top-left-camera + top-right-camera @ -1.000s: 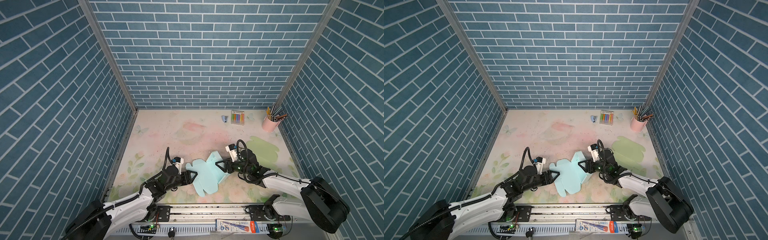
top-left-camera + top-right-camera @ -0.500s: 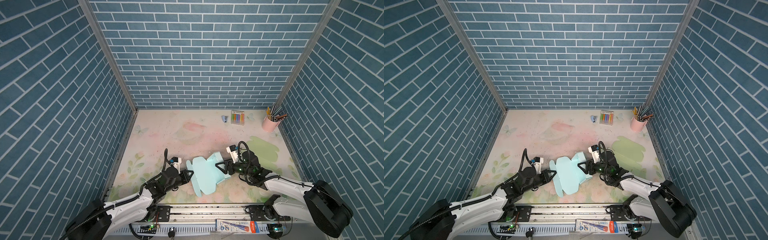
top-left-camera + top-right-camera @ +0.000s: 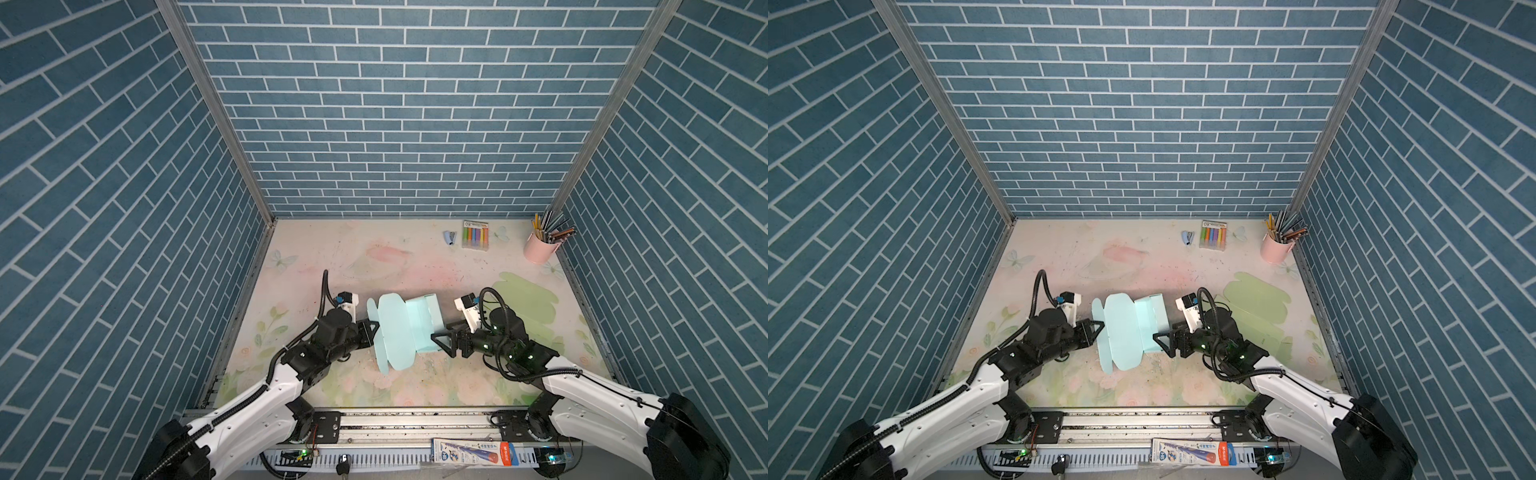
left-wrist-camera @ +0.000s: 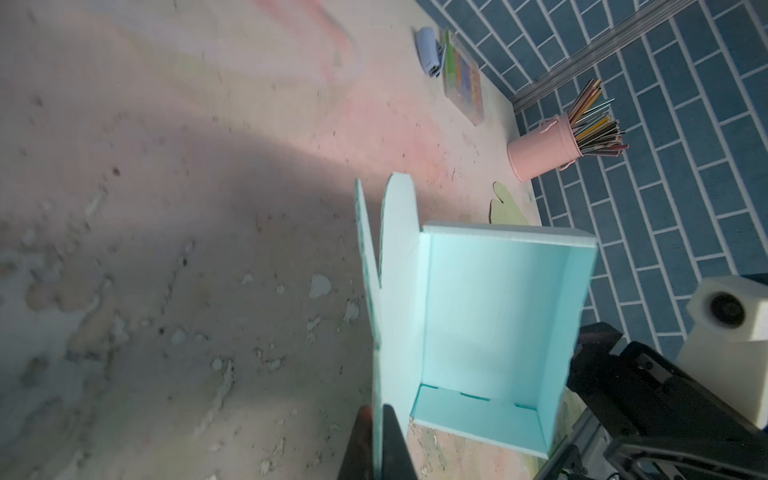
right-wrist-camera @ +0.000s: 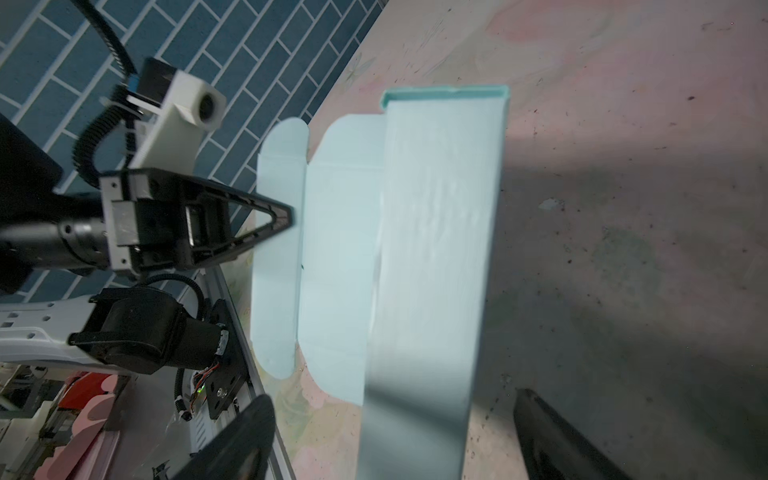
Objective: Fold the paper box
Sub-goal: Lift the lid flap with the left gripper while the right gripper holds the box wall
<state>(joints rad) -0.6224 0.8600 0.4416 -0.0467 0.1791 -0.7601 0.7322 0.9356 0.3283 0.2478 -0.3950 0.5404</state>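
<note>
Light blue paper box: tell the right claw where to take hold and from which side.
Probably grip the upright side wall of the paper box, coming from the right with the open right claw straddling it: it stands thin and faces that claw, while the left claw pinches the lid flap.

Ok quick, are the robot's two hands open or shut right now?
Left gripper: shut, pinching a flap of the paper box.
Right gripper: open, fingers either side of the box's wall, not squeezing it.
</note>
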